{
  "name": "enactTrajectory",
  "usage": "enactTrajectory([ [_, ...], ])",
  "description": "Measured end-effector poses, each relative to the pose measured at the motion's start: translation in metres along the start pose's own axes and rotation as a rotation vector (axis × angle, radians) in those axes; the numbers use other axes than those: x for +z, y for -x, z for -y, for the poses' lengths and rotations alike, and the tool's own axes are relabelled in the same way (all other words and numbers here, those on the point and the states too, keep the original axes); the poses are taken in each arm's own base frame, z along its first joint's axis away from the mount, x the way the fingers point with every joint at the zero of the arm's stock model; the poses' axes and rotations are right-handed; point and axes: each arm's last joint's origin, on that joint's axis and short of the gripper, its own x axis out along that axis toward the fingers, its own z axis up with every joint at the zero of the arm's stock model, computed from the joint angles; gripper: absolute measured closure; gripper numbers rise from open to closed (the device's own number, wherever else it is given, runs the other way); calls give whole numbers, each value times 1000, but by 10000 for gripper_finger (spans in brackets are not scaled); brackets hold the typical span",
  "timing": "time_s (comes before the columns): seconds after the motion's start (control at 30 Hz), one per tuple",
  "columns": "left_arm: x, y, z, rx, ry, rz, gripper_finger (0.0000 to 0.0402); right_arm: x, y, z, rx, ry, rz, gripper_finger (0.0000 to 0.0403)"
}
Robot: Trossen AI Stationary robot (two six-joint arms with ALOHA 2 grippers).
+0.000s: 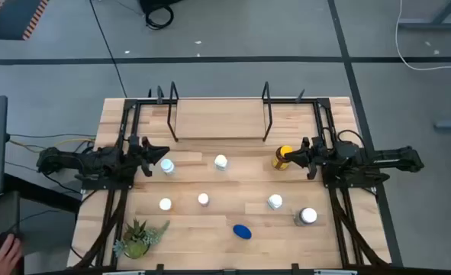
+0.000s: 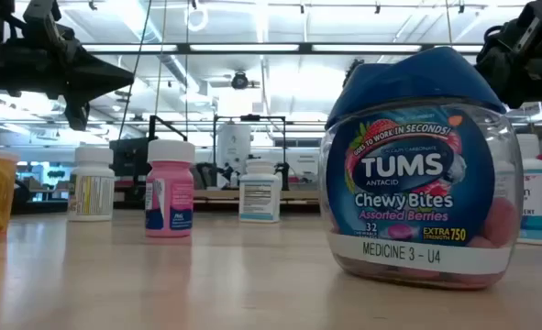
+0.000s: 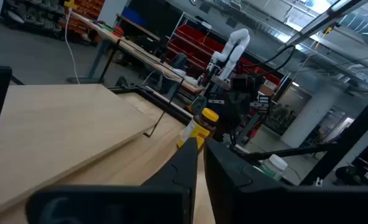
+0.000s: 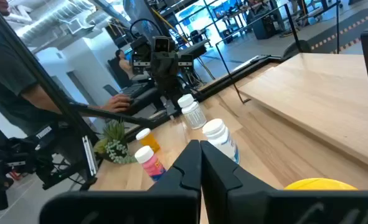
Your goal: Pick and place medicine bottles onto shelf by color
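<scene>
Eight small bottles stand upright on the wooden table. The yellow-amber bottle (image 1: 281, 159) stands right of centre, and its cap (image 4: 314, 184) shows just below my right gripper (image 1: 294, 156) (image 4: 200, 152), which is shut and hovers beside and above it. My left gripper (image 1: 162, 155) (image 3: 200, 154) is also shut, raised next to a white bottle (image 1: 167, 166). Other white bottles (image 1: 221, 162) (image 1: 203, 199) stand mid-table. The blue Tums bottle (image 1: 242, 231) (image 2: 422, 170) stands near the near edge, with the clear-greyish bottle (image 1: 307, 217) to its right. The shelf (image 1: 219, 118) sits at the far edge with bare planks.
A small potted green plant (image 1: 137, 238) stands at the table's near left corner. More white bottles (image 1: 165, 204) (image 1: 275, 202) stand in the near half, one with a pink label (image 2: 170, 188). A person's hand (image 1: 4, 248) is off the table's left side.
</scene>
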Motion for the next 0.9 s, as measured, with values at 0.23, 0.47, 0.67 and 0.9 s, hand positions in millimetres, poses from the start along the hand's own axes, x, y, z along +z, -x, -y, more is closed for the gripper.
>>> enactTrajectory([
  [0.23,0,0,0,1,0,0,376,0,0,0,0,0,0,398],
  [0.47,0,0,0,0,0,0,368,0,0,0,0,0,0,398],
  [0.67,0,0,0,1,0,0,368,0,0,0,0,0,0,398],
  [0.9,0,0,0,0,0,0,376,0,0,0,0,0,0,398],
])
